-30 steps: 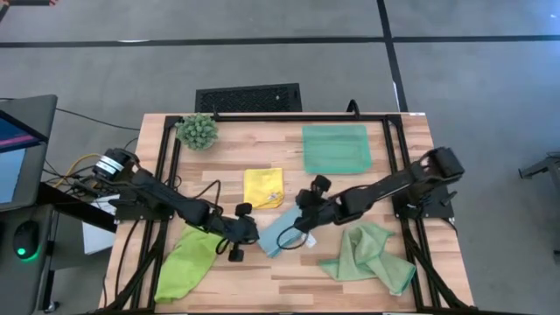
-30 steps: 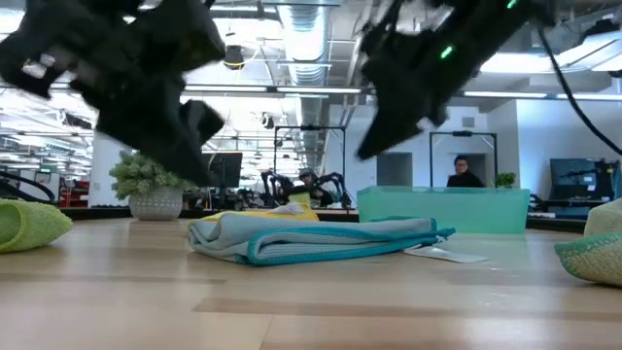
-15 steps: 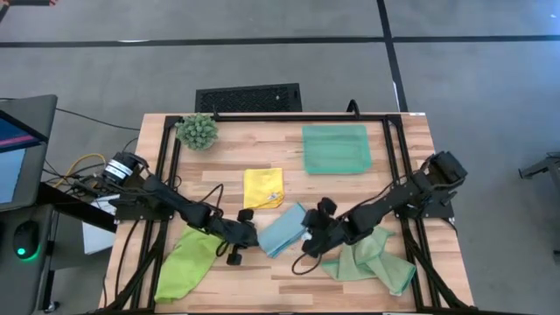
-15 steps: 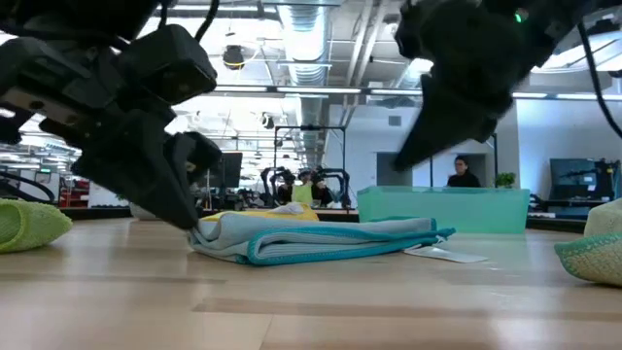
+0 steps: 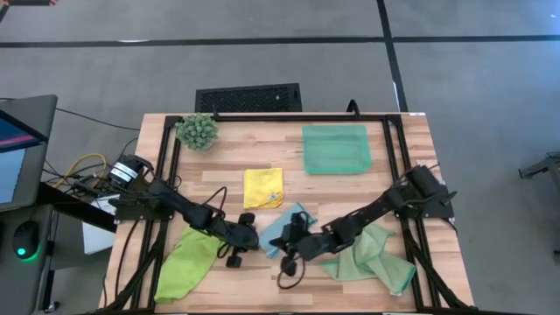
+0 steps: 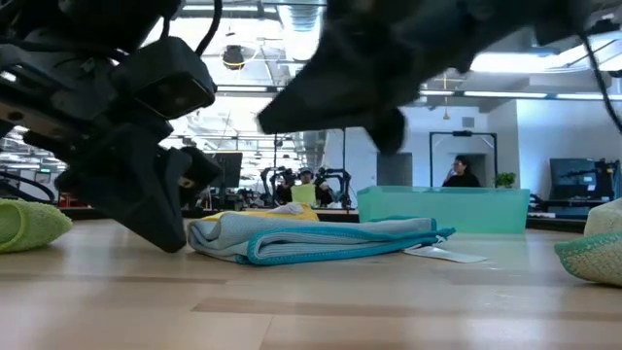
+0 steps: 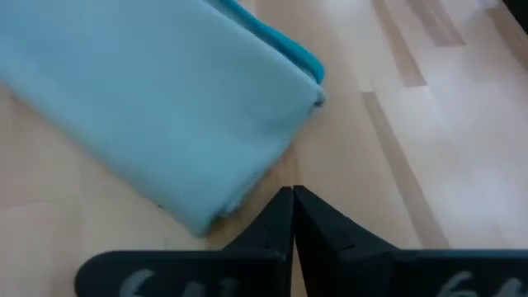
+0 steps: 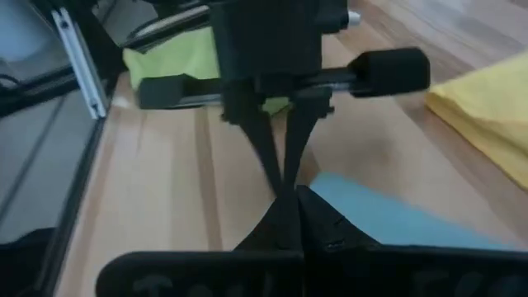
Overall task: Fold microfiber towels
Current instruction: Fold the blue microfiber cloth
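Judging by the table, 2 towels look folded: yellow towel (image 5: pixel 263 187) and blue towel (image 5: pixel 282 229). Lime towel (image 5: pixel 190 262) and sage towel (image 5: pixel 371 255) remain crumpled. Left gripper (image 5: pixel 248 237) and right gripper (image 5: pixel 285 250) flank the blue one, both closed, empty.

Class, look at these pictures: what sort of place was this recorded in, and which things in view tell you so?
Probably a robotics lab or open workshop hall. The low view shows exposed ceiling ducts and strip lights, another robot arm rig on a far bench, and monitors; the high view shows a bare concrete floor.
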Robot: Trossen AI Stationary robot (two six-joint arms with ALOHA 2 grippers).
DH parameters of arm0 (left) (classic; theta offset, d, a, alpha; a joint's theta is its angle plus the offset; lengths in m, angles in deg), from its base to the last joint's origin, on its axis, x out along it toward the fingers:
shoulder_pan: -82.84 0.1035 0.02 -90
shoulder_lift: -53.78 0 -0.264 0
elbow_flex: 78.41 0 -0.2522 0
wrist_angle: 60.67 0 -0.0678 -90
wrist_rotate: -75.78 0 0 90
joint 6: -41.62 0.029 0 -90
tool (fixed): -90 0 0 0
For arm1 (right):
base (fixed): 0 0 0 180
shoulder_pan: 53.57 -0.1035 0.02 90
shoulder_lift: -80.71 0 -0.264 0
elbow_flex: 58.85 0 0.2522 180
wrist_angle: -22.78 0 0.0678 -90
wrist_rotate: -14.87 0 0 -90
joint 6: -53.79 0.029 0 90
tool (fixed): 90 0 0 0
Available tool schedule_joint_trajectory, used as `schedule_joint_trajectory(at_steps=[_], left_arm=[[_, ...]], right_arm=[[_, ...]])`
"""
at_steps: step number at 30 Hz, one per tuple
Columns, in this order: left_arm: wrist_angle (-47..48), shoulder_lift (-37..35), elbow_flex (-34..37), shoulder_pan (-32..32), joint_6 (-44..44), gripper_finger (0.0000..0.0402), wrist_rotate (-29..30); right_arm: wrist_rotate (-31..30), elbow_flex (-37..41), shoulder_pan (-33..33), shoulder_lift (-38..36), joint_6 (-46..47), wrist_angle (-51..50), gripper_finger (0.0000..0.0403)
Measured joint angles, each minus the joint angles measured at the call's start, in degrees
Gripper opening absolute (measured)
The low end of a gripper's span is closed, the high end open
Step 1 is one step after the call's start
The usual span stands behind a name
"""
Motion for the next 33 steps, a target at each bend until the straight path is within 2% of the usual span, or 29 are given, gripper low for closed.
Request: schedule_joint_trajectory(at_steps=[3,9,14,22,29,33], left_arm=[[0.63,0.01,0.02,0.03,0.17,0.0002,0.49],[0.94,0.11,-0.02,0.12,0.57,0.0002,2.51],[0.85,0.11,-0.02,0.14,1.47,0.0002,3.07],[1.56,0.11,-0.02,0.38,1.49,0.0,11.64],[1.58,0.11,-0.02,0.49,1.75,0.0,11.84],[1.55,0.11,-0.02,0.49,1.77,0.0,11.41]], right_arm=[[3.43,-5.05,0.64,3.92,-1.19,-3.5,0.0],[4.24,-11.74,0.08,6.89,-0.86,-11.6,0.0],[4.85,-13.04,0.12,10.18,1.45,-11.89,0.0],[4.7,-13.04,-0.29,9.77,4.2,-16.71,0.0],[4.55,-13.04,-0.08,9.56,4.75,-17.52,0.0],[0.48,-12.89,-0.09,7.12,0.96,-16.39,0.0]])
